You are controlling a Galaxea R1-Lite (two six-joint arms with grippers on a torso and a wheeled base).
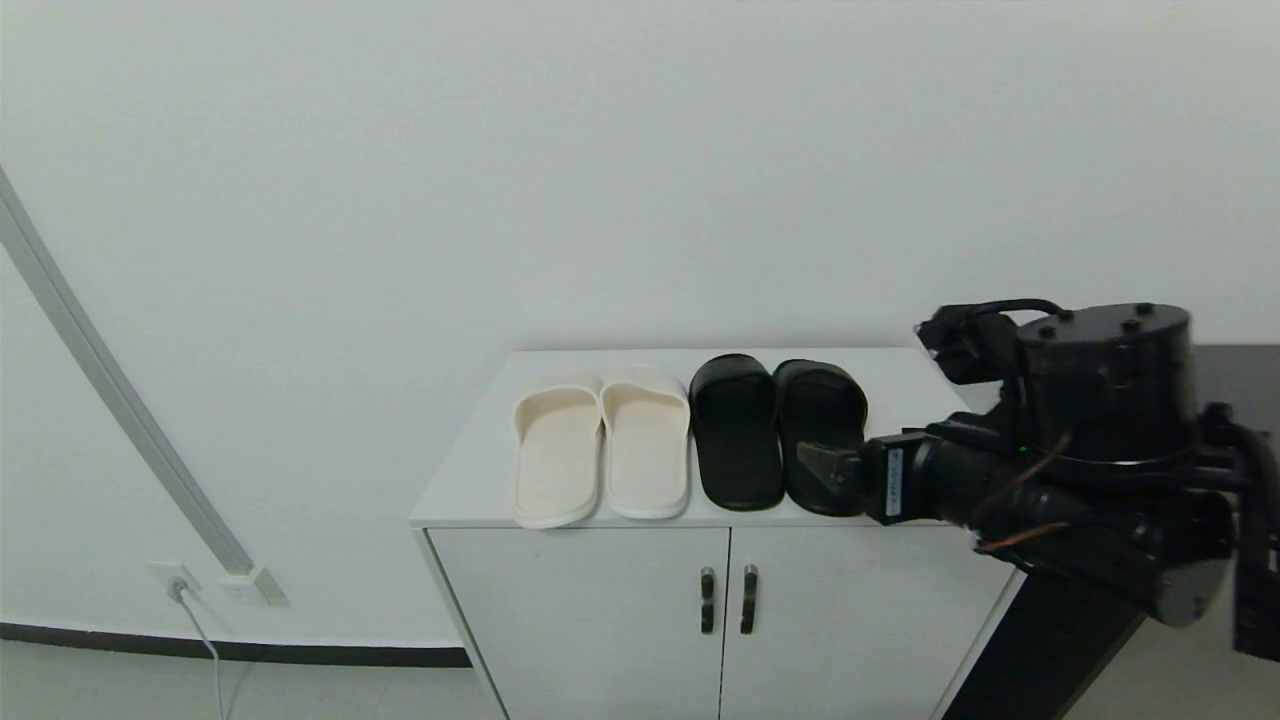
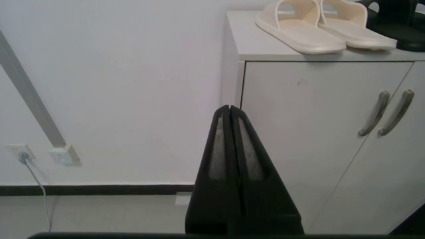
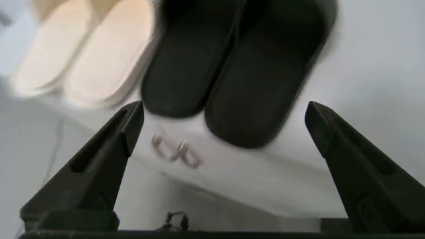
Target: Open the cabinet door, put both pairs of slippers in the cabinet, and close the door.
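The left gripper, fingers pressed together, hangs low near the closed cabinet, while the right gripper, fingers spread wide, hovers at the black slippers beside the cream slippers on top, which are likely light, bendy rubber, best pinched across the straps.

White cabinet, doors shut; on top, cream slippers left, black slippers right.

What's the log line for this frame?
cabinet doors shut | white slippers, black slippers on cabinet top | right gripper open at black slippers | left gripper shut, empty
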